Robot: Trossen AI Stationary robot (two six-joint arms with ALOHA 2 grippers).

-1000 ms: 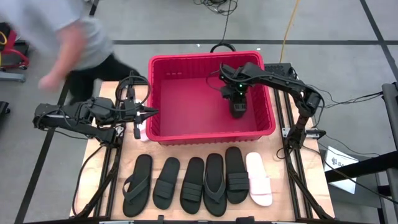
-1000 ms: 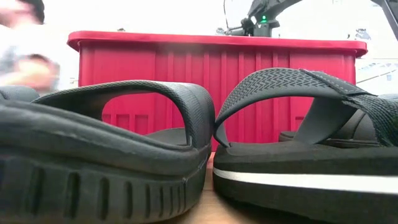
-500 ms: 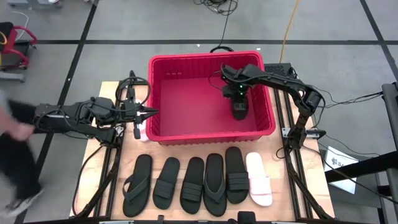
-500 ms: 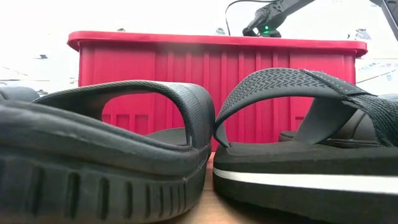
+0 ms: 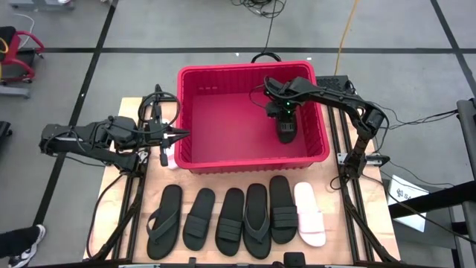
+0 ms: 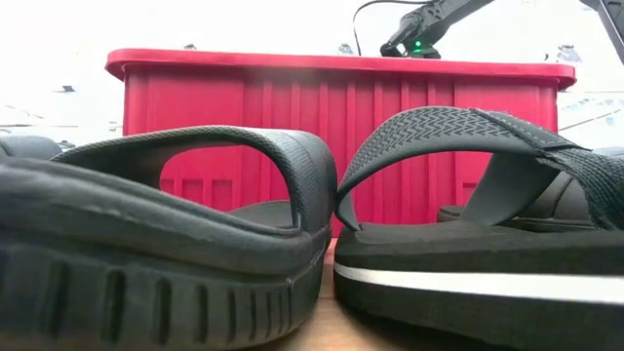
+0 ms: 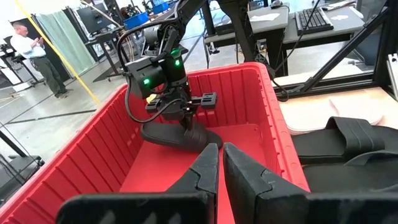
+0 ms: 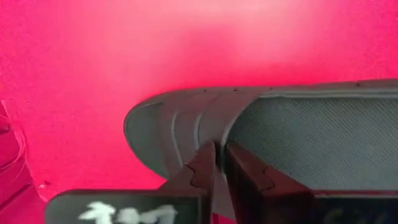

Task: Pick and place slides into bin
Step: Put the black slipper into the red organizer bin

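Note:
The red bin (image 5: 245,68) stands at the table's far middle. My right gripper (image 5: 285,123) reaches down into its right part, shut on a black slide (image 5: 287,134), which also shows in the left wrist view (image 7: 168,134). My left gripper (image 5: 182,135) hangs shut and empty by the bin's left wall, above a pale slide (image 5: 172,157) that lies on the table. Several slides lie sole down in a row at the near edge: black ones (image 5: 230,219) and a pale one (image 5: 309,214). My right gripper pinches the black slide's wide strap (image 8: 205,127) between its two fingers, near the toe end. The fingers come from above and point down. The slide lies low in the bin, roughly level; whether its sole rests on the floor, I cannot tell.
The bin's walls (image 7: 249,93) rise around my right gripper. The bin's black handle (image 5: 262,56) sticks out at its far side. In the low view two black slides (image 6: 166,234) (image 6: 487,224) stand before the bin (image 6: 331,68). A shoe shows at the floor's near left (image 5: 22,246).
My right arm has sunk a little into the bin with the black slide, still shut on it. A person behind the table's left side has walked off toward the near left. My left arm has kept still.

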